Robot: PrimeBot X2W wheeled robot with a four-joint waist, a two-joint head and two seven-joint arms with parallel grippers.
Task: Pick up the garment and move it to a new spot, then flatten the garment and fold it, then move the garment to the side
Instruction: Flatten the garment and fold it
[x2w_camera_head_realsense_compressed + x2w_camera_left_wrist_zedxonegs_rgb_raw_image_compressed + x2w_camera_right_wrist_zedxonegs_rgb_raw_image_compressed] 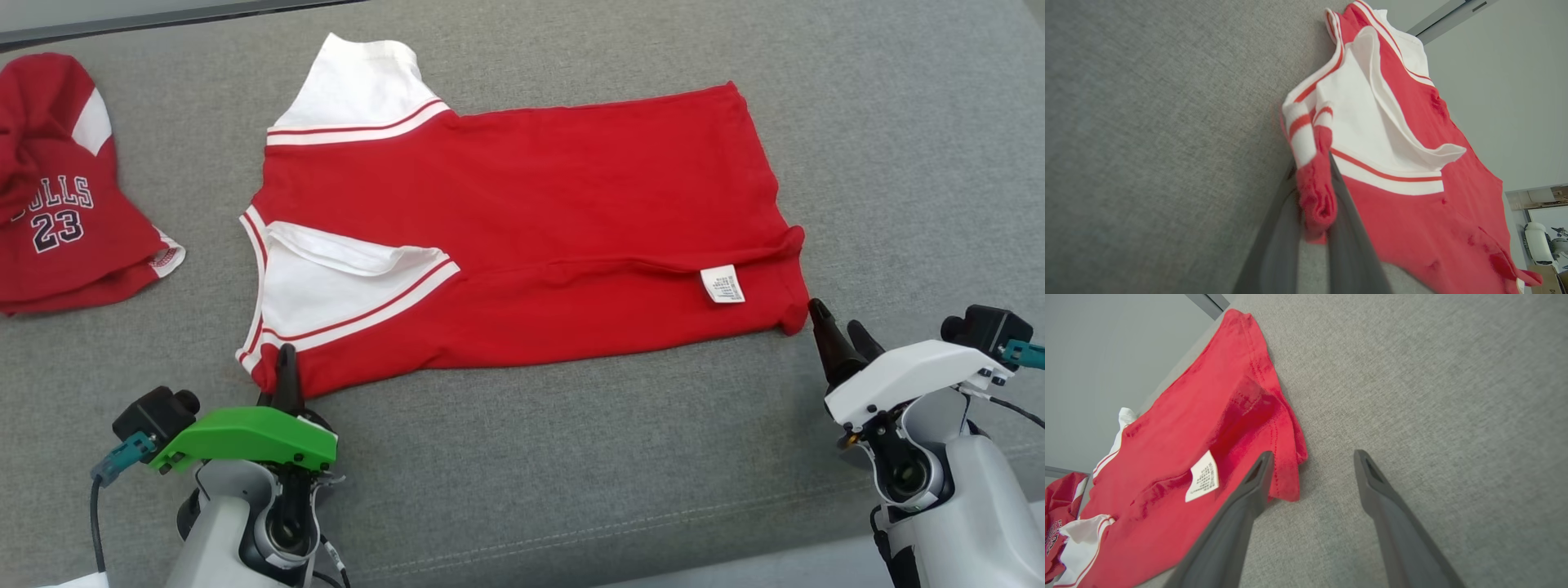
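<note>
The garment (522,229) is a red shirt with white, red-striped sleeves, lying spread and folded lengthwise on the grey surface, its white label (722,284) near the right end. My left gripper (286,359) is shut on the garment's near left corner; in the left wrist view the fingers (1349,245) pinch a bunched red and white fold (1314,188). My right gripper (841,331) stands open just off the garment's near right corner (1286,486), one finger (1253,486) at the hem, nothing between the jaws.
A second red garment (61,204) printed "BULLS 23" lies crumpled at the far left of the grey upholstered surface (571,457). The surface's front edge runs along the bottom right, and a pale wall edge lies at the top left.
</note>
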